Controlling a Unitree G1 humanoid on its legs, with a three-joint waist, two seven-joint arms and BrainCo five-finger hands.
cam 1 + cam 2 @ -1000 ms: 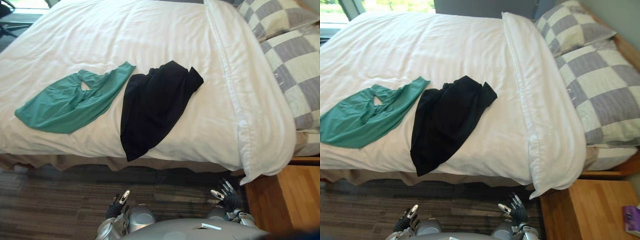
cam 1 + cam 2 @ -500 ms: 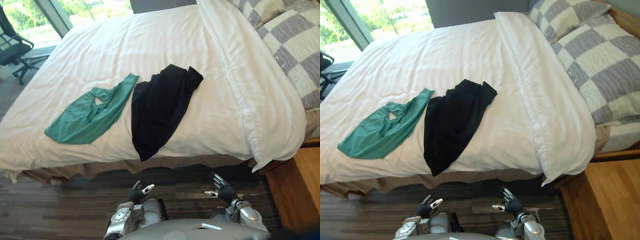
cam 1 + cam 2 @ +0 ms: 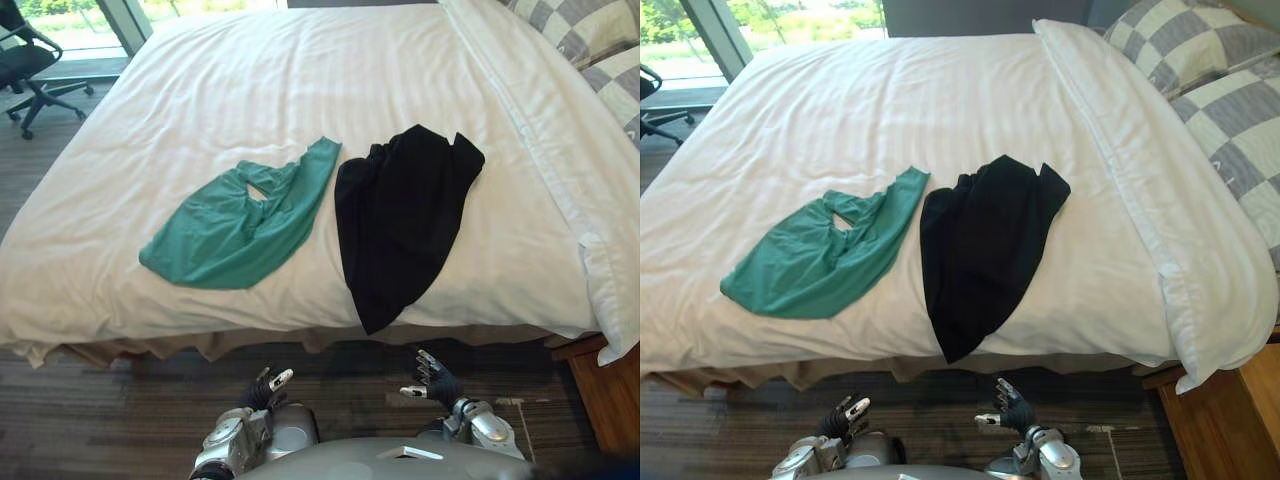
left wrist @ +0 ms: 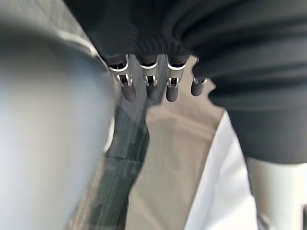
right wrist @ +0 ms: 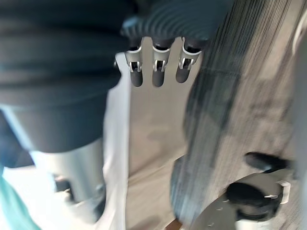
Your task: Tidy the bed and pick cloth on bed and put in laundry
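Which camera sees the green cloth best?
The left eye view: the whole green cloth lies flat near the picture's middle, beside the black cloth. The right eye view shows it whole too, further left. The right wrist view catches just a green corner; the left wrist view looks at the bed's white edge.

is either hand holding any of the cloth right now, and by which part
Nothing is held. The left hand and the right hand are open, low in front of the bed. The green cloth and the black cloth lie on it, untouched.
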